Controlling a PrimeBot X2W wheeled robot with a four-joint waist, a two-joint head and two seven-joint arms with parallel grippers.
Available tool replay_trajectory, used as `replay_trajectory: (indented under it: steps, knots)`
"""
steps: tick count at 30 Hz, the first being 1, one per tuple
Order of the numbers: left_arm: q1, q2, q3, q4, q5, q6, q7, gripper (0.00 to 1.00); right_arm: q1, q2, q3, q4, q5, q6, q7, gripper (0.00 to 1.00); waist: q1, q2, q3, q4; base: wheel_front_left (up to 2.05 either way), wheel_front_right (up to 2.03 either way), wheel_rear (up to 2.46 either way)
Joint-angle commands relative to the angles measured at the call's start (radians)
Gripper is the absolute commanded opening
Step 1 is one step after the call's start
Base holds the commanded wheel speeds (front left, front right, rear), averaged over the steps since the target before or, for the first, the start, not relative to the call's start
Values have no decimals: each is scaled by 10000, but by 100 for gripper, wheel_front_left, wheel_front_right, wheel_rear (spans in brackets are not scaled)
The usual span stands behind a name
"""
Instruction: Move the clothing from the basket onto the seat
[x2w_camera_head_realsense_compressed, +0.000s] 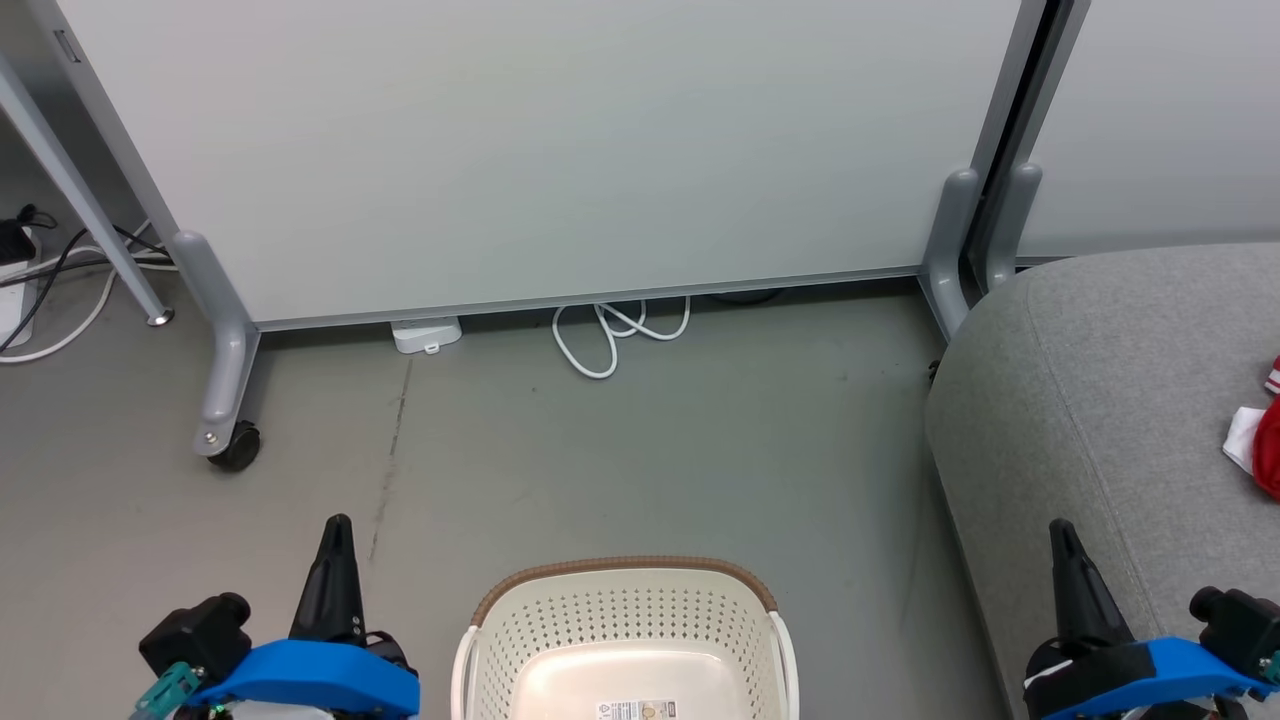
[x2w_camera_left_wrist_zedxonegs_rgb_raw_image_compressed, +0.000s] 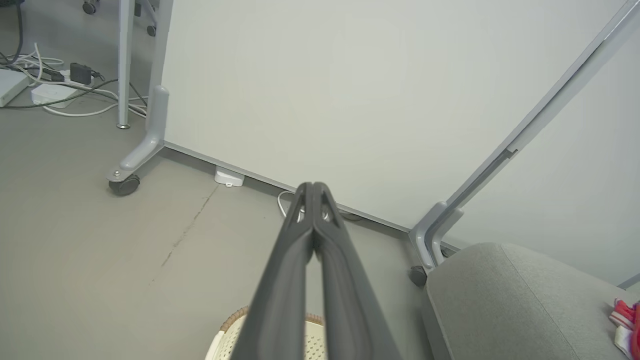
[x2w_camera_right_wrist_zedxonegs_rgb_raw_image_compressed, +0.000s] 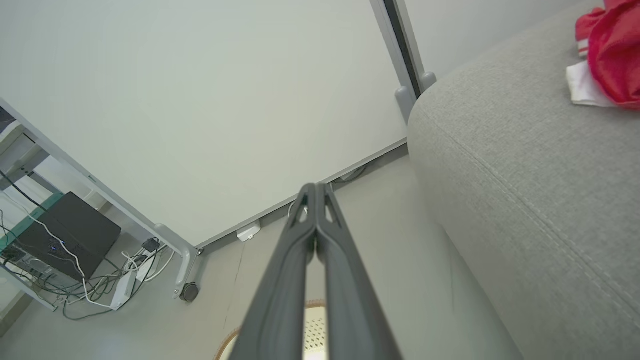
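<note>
The cream basket (x2w_camera_head_realsense_compressed: 625, 610) stands on the floor at the bottom centre of the head view; its inside shows only a label sticker on the bottom. Red and white clothing (x2w_camera_head_realsense_compressed: 1262, 430) lies on the grey seat (x2w_camera_head_realsense_compressed: 1090, 400) at the right edge, seen too as clothing (x2w_camera_right_wrist_zedxonegs_rgb_raw_image_compressed: 610, 50) on the seat (x2w_camera_right_wrist_zedxonegs_rgb_raw_image_compressed: 525, 165) in the right wrist view and as clothing (x2w_camera_left_wrist_zedxonegs_rgb_raw_image_compressed: 625, 325) at the lower right of the left wrist view. My left gripper (x2w_camera_head_realsense_compressed: 337, 525) is left of the basket, shut and holding nothing. My right gripper (x2w_camera_head_realsense_compressed: 1060, 530) is over the seat's left side, shut and holding nothing.
A pale partition panel (x2w_camera_head_realsense_compressed: 560, 150) on grey feet with a castor (x2w_camera_head_realsense_compressed: 235, 445) stands behind. White cable loops (x2w_camera_head_realsense_compressed: 610, 335) and a small white box (x2w_camera_head_realsense_compressed: 427, 335) lie at its base. More cables and power strips (x2w_camera_left_wrist_zedxonegs_rgb_raw_image_compressed: 55, 85) lie on the floor far left.
</note>
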Motion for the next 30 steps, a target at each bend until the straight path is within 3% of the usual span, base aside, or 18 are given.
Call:
replay_trajectory:
  steps: [1,30]
  knots:
    - [-323,3,119,-201,-360,-47,78,0,-269,-24,-32,-185,369,0,93,0,0,0,0,-6,0,0,0]
    - [-529,2,653,-383,-4388,-166,1103,0,-499,-9,-123,-372,4371,1,1117,0,0,0,2,-159,0,0,0]
